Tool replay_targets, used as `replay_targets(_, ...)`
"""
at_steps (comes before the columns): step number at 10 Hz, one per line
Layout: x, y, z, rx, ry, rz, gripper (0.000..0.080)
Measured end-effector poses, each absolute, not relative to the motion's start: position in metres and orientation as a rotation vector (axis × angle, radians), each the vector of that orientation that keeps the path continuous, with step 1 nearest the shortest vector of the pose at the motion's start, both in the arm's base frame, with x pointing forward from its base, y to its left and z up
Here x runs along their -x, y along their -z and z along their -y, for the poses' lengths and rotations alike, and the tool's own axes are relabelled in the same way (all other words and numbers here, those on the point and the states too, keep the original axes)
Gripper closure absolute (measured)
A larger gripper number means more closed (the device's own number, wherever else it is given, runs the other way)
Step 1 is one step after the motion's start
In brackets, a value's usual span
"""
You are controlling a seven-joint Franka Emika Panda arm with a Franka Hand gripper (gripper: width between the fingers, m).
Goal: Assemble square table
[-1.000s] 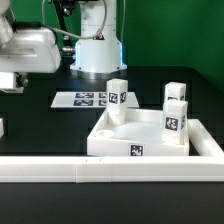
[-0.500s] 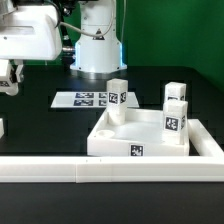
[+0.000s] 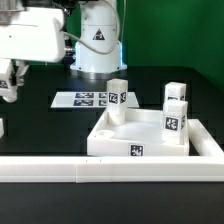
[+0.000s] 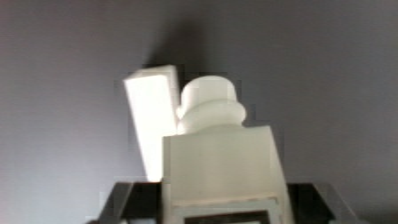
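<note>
Wrist view: leg in tool

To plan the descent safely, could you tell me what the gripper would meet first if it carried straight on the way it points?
The gripper holds a leg. Ahead lies the black table, with a white piece just beside that line. Depth is unclear, so the piece may come first.

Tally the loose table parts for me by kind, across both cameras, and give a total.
Tabletop: 1
Legs: 4, three standing at the tabletop, one held in the tool, seen close in the wrist view
Total: 5
</note>
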State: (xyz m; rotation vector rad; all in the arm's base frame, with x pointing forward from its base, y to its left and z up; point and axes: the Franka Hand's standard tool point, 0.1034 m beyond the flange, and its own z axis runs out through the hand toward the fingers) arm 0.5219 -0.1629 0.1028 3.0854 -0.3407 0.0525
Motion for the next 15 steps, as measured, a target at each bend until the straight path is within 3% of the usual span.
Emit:
replay_targets(4, -0.554, -0.108, 0.113, -3.110, -0.157, 0.493, 0.0509)
replay_targets(8, -0.553, -0.106, 0.120, -3.097, -0.188, 0.476, 0.0509)
replay_targets(11, -0.555, -0.105, 0.116, -3.004, -0.504, 0.580, 0.0509)
replay_targets(15, -0.572, -0.104, 0.062, -3.016, -0.596, 0.502, 0.0509)
